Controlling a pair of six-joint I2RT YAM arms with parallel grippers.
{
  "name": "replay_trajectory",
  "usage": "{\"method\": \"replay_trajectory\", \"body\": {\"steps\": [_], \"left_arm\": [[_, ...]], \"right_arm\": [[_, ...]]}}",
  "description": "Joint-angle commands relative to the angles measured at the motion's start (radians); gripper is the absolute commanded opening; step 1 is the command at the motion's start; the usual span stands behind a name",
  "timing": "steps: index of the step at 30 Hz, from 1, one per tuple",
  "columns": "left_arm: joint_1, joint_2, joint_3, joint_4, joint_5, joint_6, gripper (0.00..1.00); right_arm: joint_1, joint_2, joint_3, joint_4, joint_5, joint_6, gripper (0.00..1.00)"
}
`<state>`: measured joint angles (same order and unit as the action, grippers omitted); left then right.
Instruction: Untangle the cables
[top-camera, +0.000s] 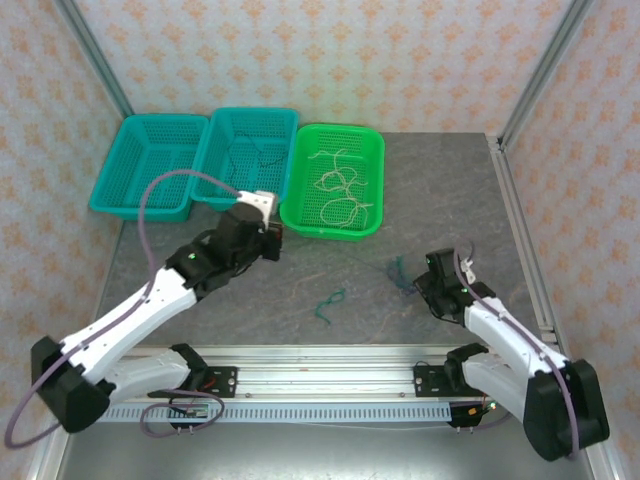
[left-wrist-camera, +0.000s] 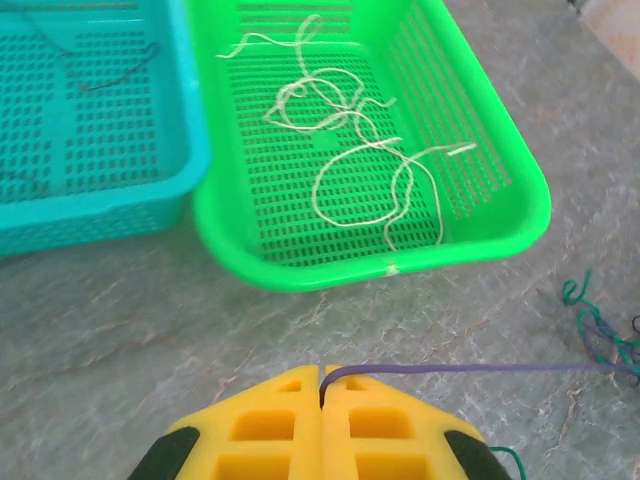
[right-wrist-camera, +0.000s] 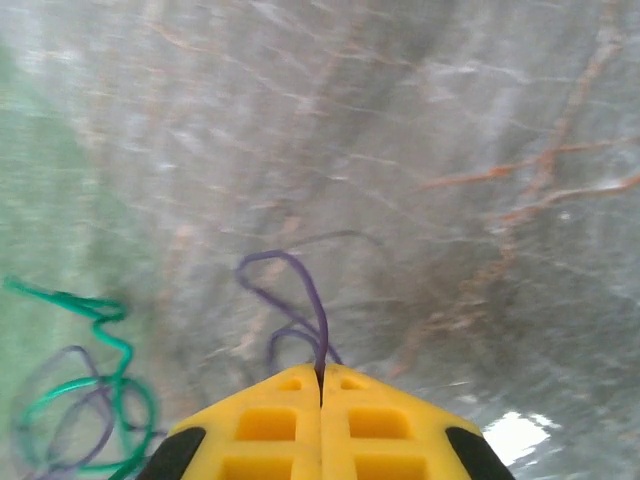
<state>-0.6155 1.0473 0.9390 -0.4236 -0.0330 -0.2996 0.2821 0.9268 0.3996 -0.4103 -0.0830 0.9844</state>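
Treat the green basket (top-camera: 330, 233) of loose cream cables (top-camera: 338, 190) and the middle teal basket (top-camera: 250, 113) of dark strands (top-camera: 245, 155) as sorted. Note left gripper (left-wrist-camera: 321, 385) and right gripper (right-wrist-camera: 320, 378), each clamped shut on a purple cable (left-wrist-camera: 470, 369). Left to clear from the table (top-camera: 440, 200), by judgement: green-teal tangle (top-camera: 402, 272) beside the right gripper, and a loose green-teal cable (top-camera: 328, 301) mid-table.

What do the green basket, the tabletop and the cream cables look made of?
Green basket: likely moulded plastic, glossy, with perforated grid floor and walls. Tabletop: grey marbled surface with rusty veins; stone or printed laminate, cannot tell. Cream cables: thin, limp, matte strands in loose loops, probably string or soft-coated wire.
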Motion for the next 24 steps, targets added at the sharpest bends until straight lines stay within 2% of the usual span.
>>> {"method": "replay_trajectory", "body": {"steps": [1, 6, 9, 11, 12, 14, 16, 19, 22, 24], "left_arm": [[0.075, -0.09, -0.025, -0.122, -0.111, -0.085, 0.0], [0.154, -0.165, -0.031, -0.234, -0.16, -0.156, 0.0], [0.236, -0.203, -0.004, -0.316, -0.172, -0.215, 0.0], [0.283, -0.228, 0.016, -0.349, -0.156, -0.215, 0.0], [0.296, -0.242, 0.023, -0.353, -0.147, -0.209, 0.0], [0.314, -0.261, 0.036, -0.357, -0.132, -0.2, 0.0], [0.316, -0.265, 0.046, -0.362, -0.124, -0.19, 0.0], [0.318, -0.265, 0.065, -0.399, -0.175, -0.197, 0.0], [0.337, -0.27, 0.107, -0.465, -0.286, -0.211, 0.0], [0.348, -0.274, 0.134, -0.481, -0.297, -0.198, 0.0]], "right_arm": [[-0.021, -0.022, 0.0, -0.09, 0.086, -0.017, 0.0], [-0.026, 0.007, 0.013, -0.128, 0.111, -0.024, 0.0], [-0.048, 0.01, 0.002, -0.123, 0.105, -0.003, 0.0], [-0.067, 0.01, 0.001, -0.126, 0.102, 0.003, 0.07], [-0.072, 0.009, 0.005, -0.129, 0.101, -0.003, 0.07], [-0.077, 0.002, 0.021, -0.143, 0.109, -0.019, 0.09], [-0.077, -0.008, 0.041, -0.152, 0.113, -0.047, 0.16], [-0.077, -0.026, 0.073, -0.201, 0.161, -0.066, 0.18], [-0.08, -0.033, 0.1, -0.25, 0.207, -0.088, 0.17], [-0.079, -0.041, 0.122, -0.215, 0.141, -0.189, 0.18]]}}
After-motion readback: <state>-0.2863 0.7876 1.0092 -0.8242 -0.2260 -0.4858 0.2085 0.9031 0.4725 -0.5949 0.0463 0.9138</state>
